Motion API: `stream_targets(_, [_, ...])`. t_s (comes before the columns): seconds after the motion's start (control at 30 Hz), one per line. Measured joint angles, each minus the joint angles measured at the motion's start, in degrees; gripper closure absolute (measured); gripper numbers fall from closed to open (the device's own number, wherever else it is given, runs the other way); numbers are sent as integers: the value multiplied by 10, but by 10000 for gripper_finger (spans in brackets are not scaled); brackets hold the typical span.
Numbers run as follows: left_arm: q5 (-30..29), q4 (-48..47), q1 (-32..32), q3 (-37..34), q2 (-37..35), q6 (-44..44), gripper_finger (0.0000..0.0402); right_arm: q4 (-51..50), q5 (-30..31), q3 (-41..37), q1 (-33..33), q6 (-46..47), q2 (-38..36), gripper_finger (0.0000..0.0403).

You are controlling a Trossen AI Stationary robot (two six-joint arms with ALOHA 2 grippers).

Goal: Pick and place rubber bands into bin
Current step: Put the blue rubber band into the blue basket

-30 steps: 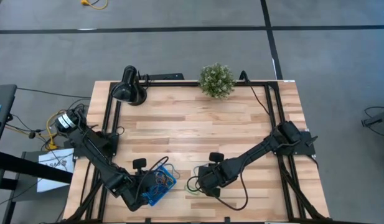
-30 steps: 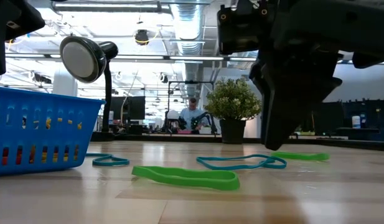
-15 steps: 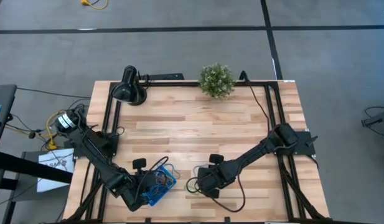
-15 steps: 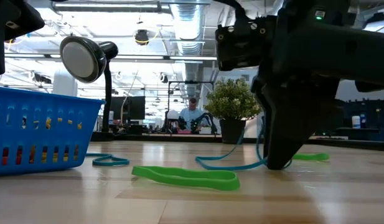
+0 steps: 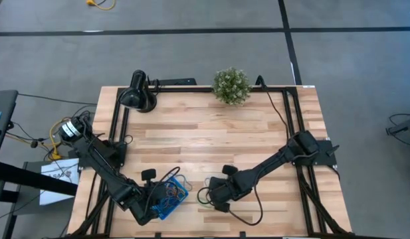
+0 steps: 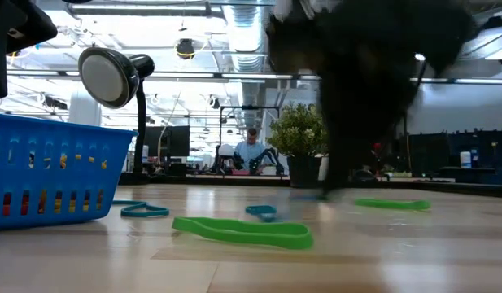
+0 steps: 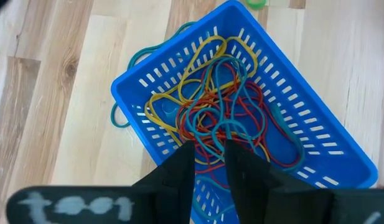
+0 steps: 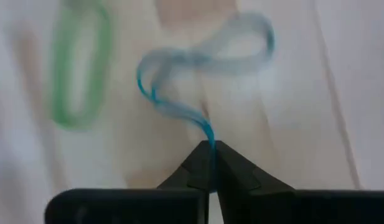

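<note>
- Wooden table of pale planks carries everything; near its far edge stand a black desk lamp toward the left and a small potted plant nearer the middle.
- At the front left, the left gripper hangs over the blue bin, which sits on the table near the front edge.
- Its fingers stand a little apart with a narrow gap between them, and nothing is seen gripped in that gap.
- Inside the bin lies a tangle of rubber bands in yellow, red and teal.
- One teal band lies on the wood just beside the bin's wall, outside it.
- Seen from table height, the bin fills the left side, with a teal band on the table just past it.
- A wide green band lies flat in the foreground near the middle.
- Just right of the bin from above, the right gripper is low over the table.
- Its fingers are pinched together on one end of a teal rubber band, whose remaining length curls away above the wood.
- Another green band lies on the table beside that teal one.
- Farther right at table height, a second green band lies flat on the table.
</note>
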Motion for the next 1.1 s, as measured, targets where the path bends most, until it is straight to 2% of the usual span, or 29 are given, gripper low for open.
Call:
stream_targets(0.1, [-3,0,1,0,0,2,324,72,38,18,6,-45,-18,399])
stream_targets(0.23, [-27,0,1,0,0,-7,324,206,80,48,10,-153,-30,400])
stream_targets(0.37, [-33,0,1,0,-1,-45,324,364,85,76,13,-291,-31,400])
stream_targets(0.47, [-58,-8,-10,0,-18,-64,324,465,70,79,9,-349,-28,401])
stream_targets(0.6, [-140,-37,-28,1,-66,-80,324,523,37,79,-2,-356,-3,402])
stream_targets(0.77, [-217,-108,-48,1,-143,-102,324,574,26,80,-11,-346,36,402])
stream_targets(0.9, [-243,-126,-52,1,-185,-99,324,612,9,83,-22,-335,82,402])
stream_targets(1.0, [-250,-126,-51,1,-198,-94,324,623,2,112,-31,-323,113,402])
stream_targets(1.1, [-251,-131,-51,1,-200,-93,324,622,-29,148,-40,-316,146,402])
